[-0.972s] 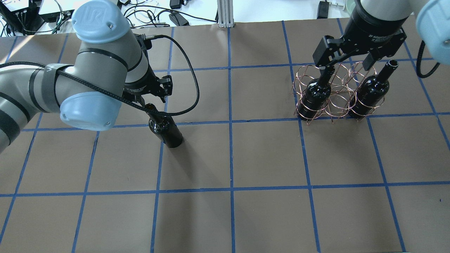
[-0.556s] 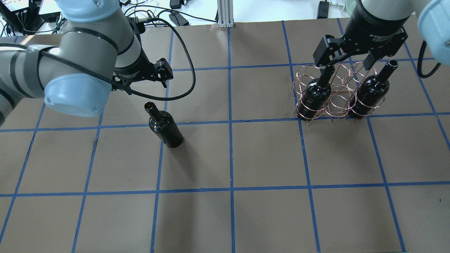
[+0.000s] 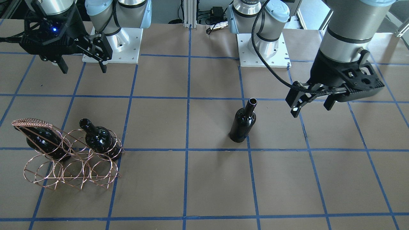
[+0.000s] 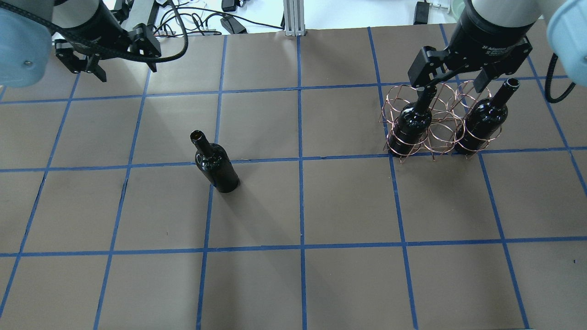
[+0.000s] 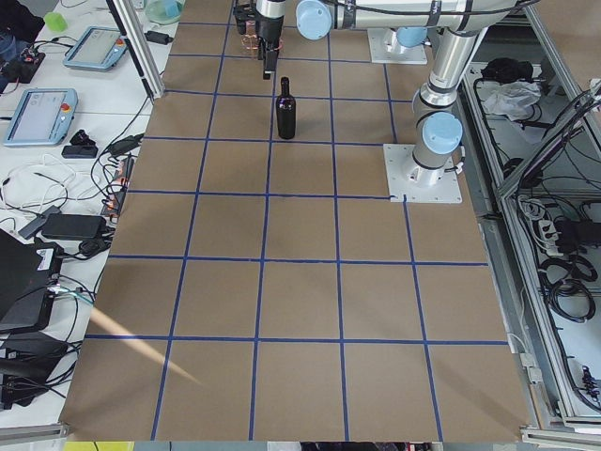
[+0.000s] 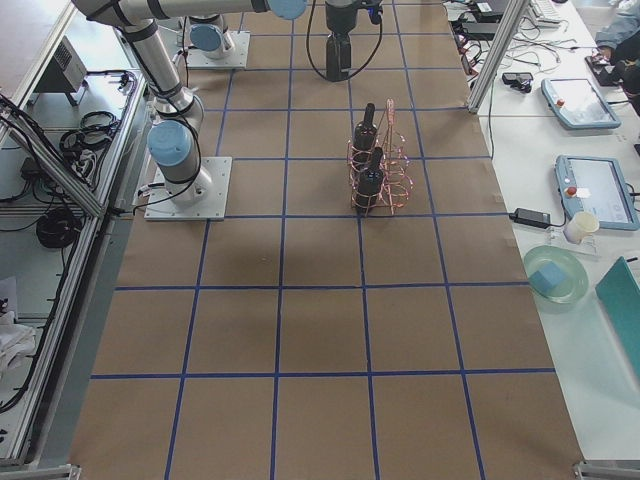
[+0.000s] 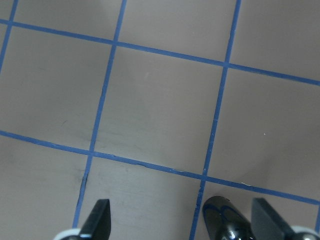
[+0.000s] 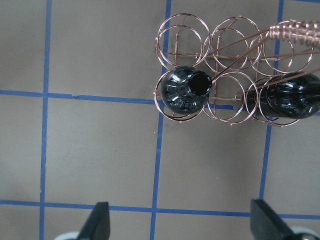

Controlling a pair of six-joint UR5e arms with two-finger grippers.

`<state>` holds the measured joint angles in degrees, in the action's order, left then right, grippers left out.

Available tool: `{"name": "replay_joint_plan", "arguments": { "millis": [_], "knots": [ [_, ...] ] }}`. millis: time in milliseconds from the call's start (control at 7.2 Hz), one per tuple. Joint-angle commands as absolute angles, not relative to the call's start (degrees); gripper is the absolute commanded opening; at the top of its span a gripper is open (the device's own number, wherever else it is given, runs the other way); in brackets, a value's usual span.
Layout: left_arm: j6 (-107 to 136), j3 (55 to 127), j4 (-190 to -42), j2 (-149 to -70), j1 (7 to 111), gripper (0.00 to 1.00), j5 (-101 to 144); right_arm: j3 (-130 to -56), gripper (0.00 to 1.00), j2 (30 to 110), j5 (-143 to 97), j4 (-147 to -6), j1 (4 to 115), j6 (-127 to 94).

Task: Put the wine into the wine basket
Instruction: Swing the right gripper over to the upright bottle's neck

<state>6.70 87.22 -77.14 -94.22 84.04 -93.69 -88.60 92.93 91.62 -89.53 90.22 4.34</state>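
One black wine bottle (image 4: 215, 165) stands alone and upright on the brown table, left of centre; it also shows in the front view (image 3: 243, 123) and at the bottom edge of the left wrist view (image 7: 227, 225). My left gripper (image 4: 127, 73) is open and empty, high at the back left, well clear of this bottle. The copper wire wine basket (image 4: 440, 133) stands at the back right and holds two black bottles (image 4: 412, 123) (image 4: 481, 121) in its end rings. My right gripper (image 4: 447, 85) hovers open above the basket, which shows in the right wrist view (image 8: 225, 65).
Blue tape lines (image 4: 300, 158) divide the brown table into squares. Both robot bases (image 3: 262, 48) stand on white plates at the robot's side. Cables and devices (image 4: 229, 20) lie beyond the far edge. The basket's braided handle (image 3: 32, 122) arches over its bottles.
My left gripper has drawn away from the lone bottle's neck, going up and toward the back left. The bottle stays upright in place. The right arm has barely moved.
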Motion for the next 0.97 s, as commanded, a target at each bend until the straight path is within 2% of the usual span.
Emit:
{"name": "replay_joint_plan", "arguments": {
  "millis": [0,417,833],
  "knots": [
    [5.4,87.0,-77.3,-94.0,79.2,1.00,-91.7,-87.6,1.00,92.7,91.6,-89.6,94.3,-2.2],
    [5.4,87.2,-81.0,-93.7,74.1,1.00,-91.8,-86.7,1.00,85.9,93.8,-95.4,107.7,-19.2],
    [3.9,87.2,-82.9,-94.1,71.3,1.00,-92.5,-79.6,0.98,74.2,94.5,-99.4,120.9,-39.7]
  ]
}}
